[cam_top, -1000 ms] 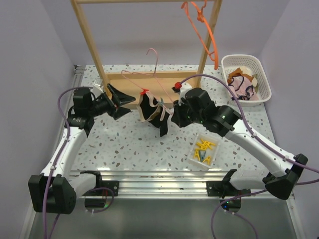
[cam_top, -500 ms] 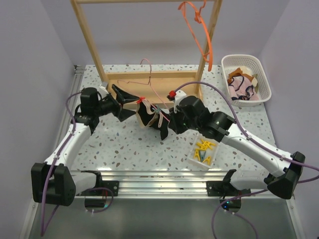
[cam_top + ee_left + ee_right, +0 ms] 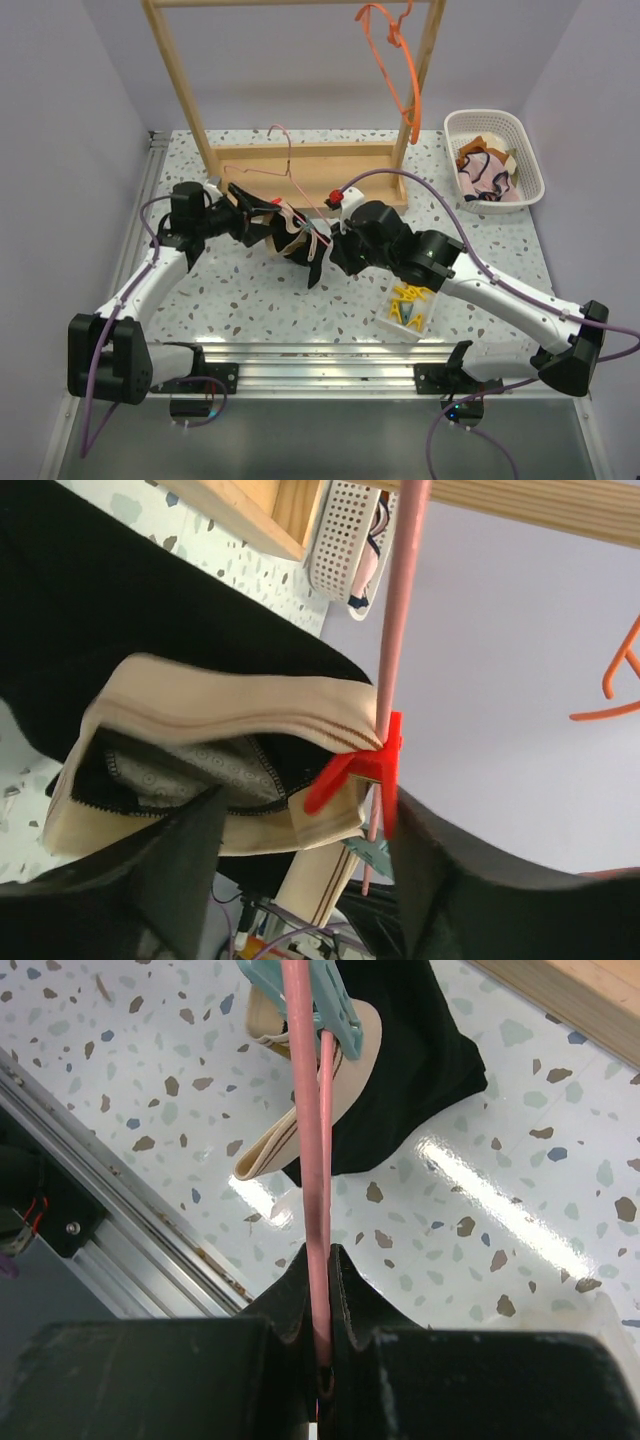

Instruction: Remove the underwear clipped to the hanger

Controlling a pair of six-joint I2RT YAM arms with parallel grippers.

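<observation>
1. Two arms meet near the middle of the table in the top view. The right gripper (image 3: 335,243), reaching in from 4 o'clock, is clamped on the wire of the pink hanger (image 3: 283,152). The left gripper (image 3: 262,215), reaching in from 9 o'clock, has its jaws apart beside the black and beige briefs (image 3: 297,243), which hang clipped to that hanger. The pink briefs (image 3: 488,185) lie in the white basket (image 3: 470,120) at 2 o'clock.
2. From the left wrist we see its fingers (image 3: 170,880) spread at 7 and 5 o'clock. Between them sit the beige waistband and the red clip (image 3: 355,770), which pins it to the hanger rod. The fingers have closed on neither.
3. From the right wrist we see its fingers (image 3: 295,1310) pressed shut on the pink wire at 6 o'clock. A teal clip (image 3: 300,990) at 12 o'clock holds the other corner of the briefs.
4. We judge the step in hand to be freeing this second pair. The next move calls for the left jaws to close on the red clip and pinch it open. Meanwhile the right arm should hold the hanger steady.
</observation>
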